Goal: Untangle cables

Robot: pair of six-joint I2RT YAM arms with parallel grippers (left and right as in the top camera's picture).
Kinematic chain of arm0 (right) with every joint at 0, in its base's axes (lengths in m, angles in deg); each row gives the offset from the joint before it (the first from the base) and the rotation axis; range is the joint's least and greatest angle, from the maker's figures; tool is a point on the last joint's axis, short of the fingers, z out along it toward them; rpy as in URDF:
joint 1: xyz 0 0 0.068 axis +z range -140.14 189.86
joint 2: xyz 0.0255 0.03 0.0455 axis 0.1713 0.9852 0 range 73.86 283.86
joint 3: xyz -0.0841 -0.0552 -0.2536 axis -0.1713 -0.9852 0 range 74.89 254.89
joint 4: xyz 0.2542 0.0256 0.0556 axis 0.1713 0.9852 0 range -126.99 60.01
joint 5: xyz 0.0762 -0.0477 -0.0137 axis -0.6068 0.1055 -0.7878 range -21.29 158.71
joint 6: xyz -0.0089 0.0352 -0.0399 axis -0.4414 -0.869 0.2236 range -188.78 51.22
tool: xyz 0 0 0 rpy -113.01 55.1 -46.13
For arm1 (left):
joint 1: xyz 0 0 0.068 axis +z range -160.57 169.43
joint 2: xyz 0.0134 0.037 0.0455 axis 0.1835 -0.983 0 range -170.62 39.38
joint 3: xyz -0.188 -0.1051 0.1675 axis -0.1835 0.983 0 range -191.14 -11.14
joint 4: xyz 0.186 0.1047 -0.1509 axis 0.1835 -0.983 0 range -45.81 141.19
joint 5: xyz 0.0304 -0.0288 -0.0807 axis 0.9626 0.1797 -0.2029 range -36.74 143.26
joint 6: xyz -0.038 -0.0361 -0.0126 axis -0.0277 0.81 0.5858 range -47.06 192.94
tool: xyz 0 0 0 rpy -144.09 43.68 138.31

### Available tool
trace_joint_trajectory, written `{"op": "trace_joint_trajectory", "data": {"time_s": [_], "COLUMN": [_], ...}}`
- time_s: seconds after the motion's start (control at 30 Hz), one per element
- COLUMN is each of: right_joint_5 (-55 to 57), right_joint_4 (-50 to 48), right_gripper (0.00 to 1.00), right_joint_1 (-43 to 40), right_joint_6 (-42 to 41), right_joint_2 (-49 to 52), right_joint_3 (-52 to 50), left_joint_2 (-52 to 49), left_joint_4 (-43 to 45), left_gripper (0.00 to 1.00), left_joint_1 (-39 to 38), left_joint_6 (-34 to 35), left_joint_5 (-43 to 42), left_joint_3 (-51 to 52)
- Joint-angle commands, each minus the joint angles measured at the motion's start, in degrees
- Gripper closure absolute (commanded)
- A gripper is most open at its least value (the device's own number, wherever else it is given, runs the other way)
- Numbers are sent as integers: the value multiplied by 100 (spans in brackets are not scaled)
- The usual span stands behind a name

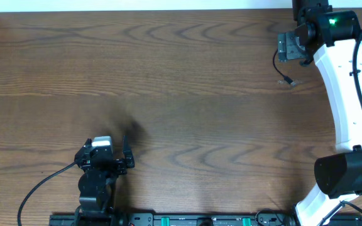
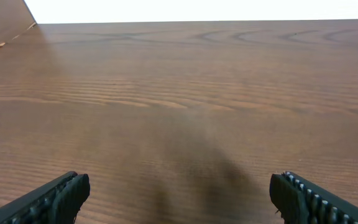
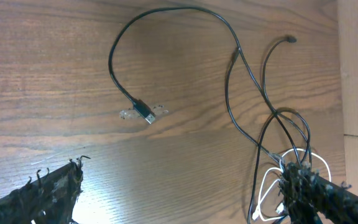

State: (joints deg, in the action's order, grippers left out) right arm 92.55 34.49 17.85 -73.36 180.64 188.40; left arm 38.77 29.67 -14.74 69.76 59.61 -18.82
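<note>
Cables (image 3: 236, 56) below right pincer (image 3: 182, 171)

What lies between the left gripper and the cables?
Nothing. In the overhead view only bare table runs from the left gripper to the cables at the far right.

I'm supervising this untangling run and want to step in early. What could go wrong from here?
1. The knot of black and white cables lies on the table well below the open right gripper, not between the fingers; closing may miss it, and lifting could snag and tighten it.
2. The left gripper is open over bare table, far from the cables, so nothing anchors them; a one-armed pull would likely drag the whole bundle.
</note>
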Motion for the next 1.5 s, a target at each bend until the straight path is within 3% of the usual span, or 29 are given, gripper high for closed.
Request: {"op": "trace_joint_trajectory", "data": {"time_s": [0.0,0.93,1.27,1.47], "right_joint_5": [57,59,57,57], "right_joint_4": [-2,4,4,4], "right_gripper": [1,1,1,1], "right_joint_1": [26,63,68,57], "right_joint_6": [-96,-96,-96,-96], "right_joint_2": [-61,-61,-61,-61], "right_joint_3": [17,17,17,17], "left_joint_2": [50,50,50,50], "left_joint_4": [-136,-1829,-1808,-1217], "left_gripper": [2,2,2,2], "left_joint_1": [24,24,24,24], "left_joint_6": [24,116,481,479], "left_joint_5": [37,-323,-595,-590], "left_joint_3": [101,-140,-138,-116]}}
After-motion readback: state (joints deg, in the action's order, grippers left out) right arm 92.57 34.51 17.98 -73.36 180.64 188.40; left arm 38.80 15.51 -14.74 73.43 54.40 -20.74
